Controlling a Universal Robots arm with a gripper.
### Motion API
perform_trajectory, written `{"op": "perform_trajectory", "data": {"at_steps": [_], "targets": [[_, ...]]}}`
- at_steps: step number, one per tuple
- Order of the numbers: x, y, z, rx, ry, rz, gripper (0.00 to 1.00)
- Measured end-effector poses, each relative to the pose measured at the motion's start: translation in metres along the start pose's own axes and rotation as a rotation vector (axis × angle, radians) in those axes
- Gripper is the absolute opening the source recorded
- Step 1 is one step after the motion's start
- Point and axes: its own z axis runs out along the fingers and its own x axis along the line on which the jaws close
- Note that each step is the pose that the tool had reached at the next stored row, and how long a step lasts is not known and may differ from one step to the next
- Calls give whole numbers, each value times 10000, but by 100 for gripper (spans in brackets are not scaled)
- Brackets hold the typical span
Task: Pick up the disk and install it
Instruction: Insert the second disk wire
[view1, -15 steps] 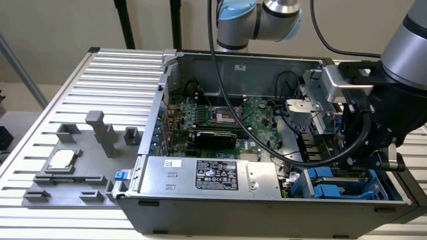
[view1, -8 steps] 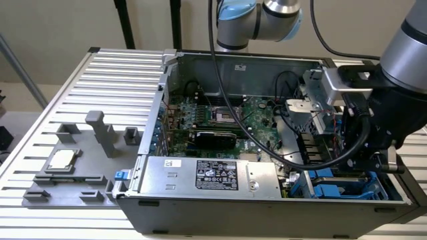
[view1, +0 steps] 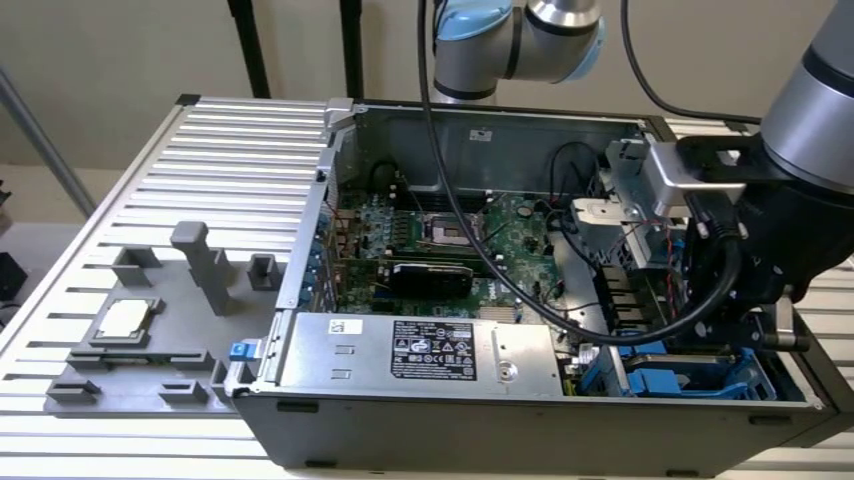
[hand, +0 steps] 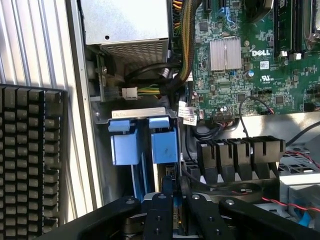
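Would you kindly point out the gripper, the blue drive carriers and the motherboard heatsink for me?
gripper (hand: 175, 212), wrist view, between its black fingertips.
blue drive carriers (hand: 125, 145), wrist view, face of one blue tab.
motherboard heatsink (hand: 225, 53), wrist view, middle of its silver fins.

Drive bay (hand: 145, 145) tight: case wall (hand: 82, 150) one side, black cables (hand: 192, 132) and black connectors (hand: 240, 155) other side. Power supply (view1: 427, 350) walls off the exterior view's left.

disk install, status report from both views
Hand shut on the disk, edge-on between fingers. Disk low in the drive bay beside blue carrier tabs. Black cables close alongside.
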Motion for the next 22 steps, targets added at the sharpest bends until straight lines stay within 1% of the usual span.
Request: {"op": "perform_trajectory", "data": {"at_steps": [3, 7, 9, 12, 15, 22], "targets": [[0, 0, 17, 15, 4, -3, 17], [0, 1, 20, 20, -10, -2, 17], [-1, 0, 7, 19, -23, 0, 17], [0, -2, -26, 20, -16, -1, 17], [-1, -2, -25, 19, -23, -1, 17], [-1, 0, 11, 13, -107, 5, 17]]}}
